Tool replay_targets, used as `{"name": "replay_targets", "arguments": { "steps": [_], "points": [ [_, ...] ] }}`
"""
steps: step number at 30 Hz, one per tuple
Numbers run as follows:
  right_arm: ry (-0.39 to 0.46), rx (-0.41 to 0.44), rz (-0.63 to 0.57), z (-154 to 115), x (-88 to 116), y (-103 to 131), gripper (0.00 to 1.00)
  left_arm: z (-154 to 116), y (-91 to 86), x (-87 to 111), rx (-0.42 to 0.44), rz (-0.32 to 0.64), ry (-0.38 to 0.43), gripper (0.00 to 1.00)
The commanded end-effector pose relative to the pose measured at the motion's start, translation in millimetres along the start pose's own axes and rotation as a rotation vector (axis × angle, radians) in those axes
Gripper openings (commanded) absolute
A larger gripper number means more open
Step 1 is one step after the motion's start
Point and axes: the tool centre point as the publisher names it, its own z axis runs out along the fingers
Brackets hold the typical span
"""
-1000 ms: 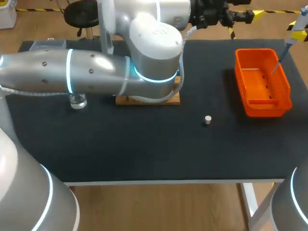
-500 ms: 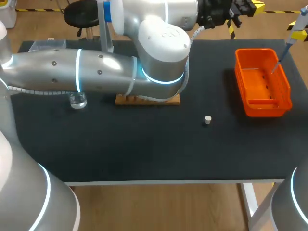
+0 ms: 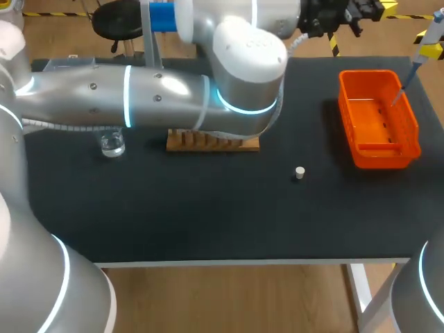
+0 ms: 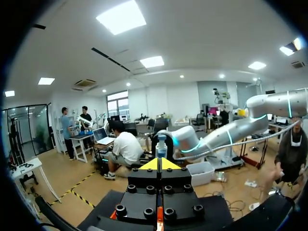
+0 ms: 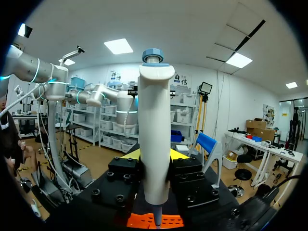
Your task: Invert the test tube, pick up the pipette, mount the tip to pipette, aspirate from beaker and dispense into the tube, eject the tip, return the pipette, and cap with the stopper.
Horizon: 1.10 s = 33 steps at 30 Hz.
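Observation:
My right gripper point(image 5: 154, 156) is shut on the white pipette point(image 5: 156, 134), which stands upright between its yellow fingertips. In the head view the pipette point(image 3: 431, 29) hangs at the far right corner, its thin tip slanting down over the orange bin point(image 3: 409, 125). My left arm stretches across the back of the table, and its gripper point(image 3: 380, 8) sits past the far edge, raised. In its own wrist view the left gripper point(image 4: 160, 163) is shut, tips together, with nothing in it. The wooden rack point(image 3: 211, 141) lies partly under the left arm. I see no test tube. A glass beaker point(image 3: 111, 145) stands at the left. The small stopper point(image 3: 299, 173) lies mid-table.
The orange bin point(image 5: 144, 220) lies directly under the pipette in the right wrist view. A stand with a blue part point(image 3: 162, 15) rises at the table's back behind the left arm. The bulky left arm covers much of the back left of the table.
My left gripper has shut and its arm has swung to the right, uncovering more of the rack. The right arm and pipette have not moved.

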Motion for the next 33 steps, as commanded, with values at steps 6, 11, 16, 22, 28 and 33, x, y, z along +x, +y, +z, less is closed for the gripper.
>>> {"name": "replay_targets", "arguments": {
  "steps": [6,11,16,22,28,33],
  "points": [
    [0.003,0.001,-0.001,-1.4,-0.6,0.0,0.0,35.0,-0.5,1.6,0.08,0.012,-0.008,0.0],
    [0.003,0.001,-0.001,-1.4,-0.6,0.0,0.0,48.7,-0.9,3.7,0.099,0.016,0.007,0.0],
    [0.003,0.001,-0.001,-1.4,-0.6,0.0,0.0,56.4,-1.2,2.7,0.118,0.018,0.015,0.0],
    [0.003,0.001,-0.001,-1.4,-0.6,0.0,0.0,67.5,-0.9,1.6,0.133,0.02,0.031,0.0],
    [0.003,0.001,-0.001,-1.4,-0.6,0.0,0.0,76.9,-0.6,-0.1,0.141,0.022,0.048,0.0],
    [0.003,0.001,-0.001,-1.4,-0.6,0.0,0.0,81.4,-0.3,-0.2,0.145,0.024,0.057,0.0]
  ]
}}
